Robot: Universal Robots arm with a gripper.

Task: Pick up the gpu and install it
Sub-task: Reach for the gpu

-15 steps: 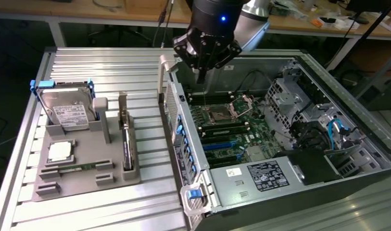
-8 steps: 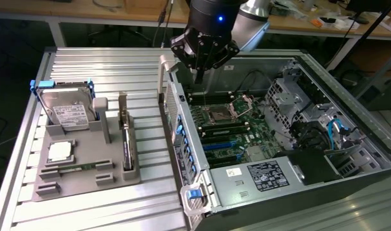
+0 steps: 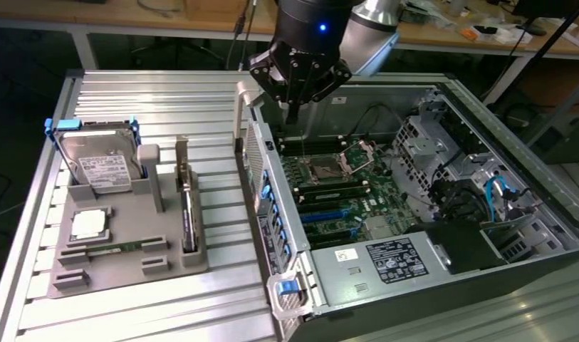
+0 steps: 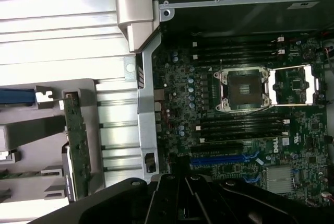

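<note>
Pincer (image 3: 293, 107): closed tight, fingers pressed together, nothing held between them.
Directly below the pincer: the rear edge of the open computer case (image 3: 254, 153), which lies on its side with its inside facing up.
Just past the pincer, inside the case: the green motherboard (image 3: 342, 189), with a bare processor socket (image 3: 325, 169) and, farther on, blue expansion slots (image 3: 320, 212).
Gpu (image 3: 186, 214): well apart from the pincer, outside the case wall toward the exterior view's left. It stands on its long edge in a slot of the grey holder (image 3: 109, 274), untouched.
Beyond the gpu from the pincer: a silver hard drive (image 3: 99, 167) with a white label, propped up in the same holder. A processor chip (image 3: 87, 224) and a narrow memory stick (image 3: 113, 247) lie flat nearby.
Table (image 3: 147, 92): ribbed metal, carrying both holder and case.
</note>
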